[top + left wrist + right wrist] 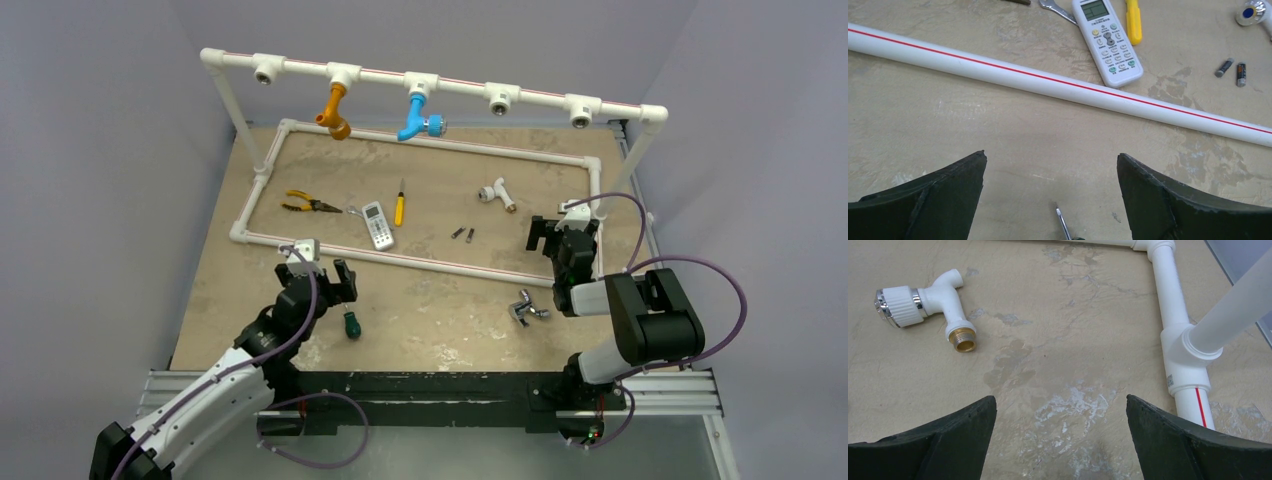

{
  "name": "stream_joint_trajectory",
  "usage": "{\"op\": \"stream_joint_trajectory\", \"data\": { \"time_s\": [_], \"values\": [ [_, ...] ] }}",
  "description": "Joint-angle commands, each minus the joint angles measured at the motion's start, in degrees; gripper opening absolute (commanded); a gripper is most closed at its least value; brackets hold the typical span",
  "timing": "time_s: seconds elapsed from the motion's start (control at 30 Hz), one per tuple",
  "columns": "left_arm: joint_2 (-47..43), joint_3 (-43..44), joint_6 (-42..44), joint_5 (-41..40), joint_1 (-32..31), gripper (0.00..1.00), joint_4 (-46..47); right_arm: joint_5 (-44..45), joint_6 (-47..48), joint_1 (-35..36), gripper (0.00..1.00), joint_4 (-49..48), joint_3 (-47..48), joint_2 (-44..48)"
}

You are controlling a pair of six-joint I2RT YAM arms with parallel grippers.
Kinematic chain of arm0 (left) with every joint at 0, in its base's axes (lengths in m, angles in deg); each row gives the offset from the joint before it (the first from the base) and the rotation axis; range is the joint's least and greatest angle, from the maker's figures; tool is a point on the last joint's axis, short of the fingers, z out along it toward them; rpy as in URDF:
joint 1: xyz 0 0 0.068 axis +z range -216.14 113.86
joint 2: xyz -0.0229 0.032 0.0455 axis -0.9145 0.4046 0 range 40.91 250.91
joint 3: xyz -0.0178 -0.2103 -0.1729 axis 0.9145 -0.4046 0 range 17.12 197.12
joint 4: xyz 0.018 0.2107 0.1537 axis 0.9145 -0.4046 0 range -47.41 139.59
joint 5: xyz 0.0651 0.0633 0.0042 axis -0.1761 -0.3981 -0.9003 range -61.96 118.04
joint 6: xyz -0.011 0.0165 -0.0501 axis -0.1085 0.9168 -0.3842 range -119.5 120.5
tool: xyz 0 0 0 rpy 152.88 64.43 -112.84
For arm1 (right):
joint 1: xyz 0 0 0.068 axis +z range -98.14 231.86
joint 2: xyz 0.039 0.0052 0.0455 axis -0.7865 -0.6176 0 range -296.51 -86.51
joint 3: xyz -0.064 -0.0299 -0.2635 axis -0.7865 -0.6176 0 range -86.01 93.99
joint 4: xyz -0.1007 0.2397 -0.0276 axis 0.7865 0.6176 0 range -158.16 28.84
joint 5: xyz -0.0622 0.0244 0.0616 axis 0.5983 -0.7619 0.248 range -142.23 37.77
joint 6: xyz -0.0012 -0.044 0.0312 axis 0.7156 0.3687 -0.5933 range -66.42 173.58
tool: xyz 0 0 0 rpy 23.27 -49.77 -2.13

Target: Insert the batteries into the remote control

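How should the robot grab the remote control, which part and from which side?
With the left gripper, take the remote control across its narrow width, fingers on the two long edges of the button half, coming straight down from above. It lies flat, buttons up, so only those edges offer purchase; the yellow screwdriver crowds the screen end and the white pipe its foot.

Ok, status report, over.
Left gripper open, empty. Right gripper open, empty. Remote control face up, batteries loose beside it. White pipe lies between left gripper and remote.

Black-and-white arms (200, 400) carry purple cables (690, 258) and dark jaws.
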Motion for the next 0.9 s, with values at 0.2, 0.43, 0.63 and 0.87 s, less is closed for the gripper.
{"op": "stream_joint_trajectory", "data": {
  "time_s": [0.2, 0.43, 0.63, 0.87],
  "values": [
    [-0.91, 1.96, -3.71, -6.17, 0.08, 1.0, -2.42, 3.1, 0.24, -0.09, 0.98, -4.53, -1.09, 0.9],
    [2.12, 6.05, -7.2, -6.22, 0.15, 1.0, -8.95, -1.71, -2.05, -0.05, 0.9, 16.59, 1.74, 15.4],
    [7.28, 11.66, -11.9, -6.1, 0.06, 1.0, -12.31, 2.39, -7.63, 2.19, 0.88, 30.93, 0.63, 30.47],
    [13.03, 17.53, -11.62, -7.06, 0.06, 1.0, -11.02, 0.07, -19.71, 2.29, 0.84, 44.36, 3.42, 40.22]
  ]
}}
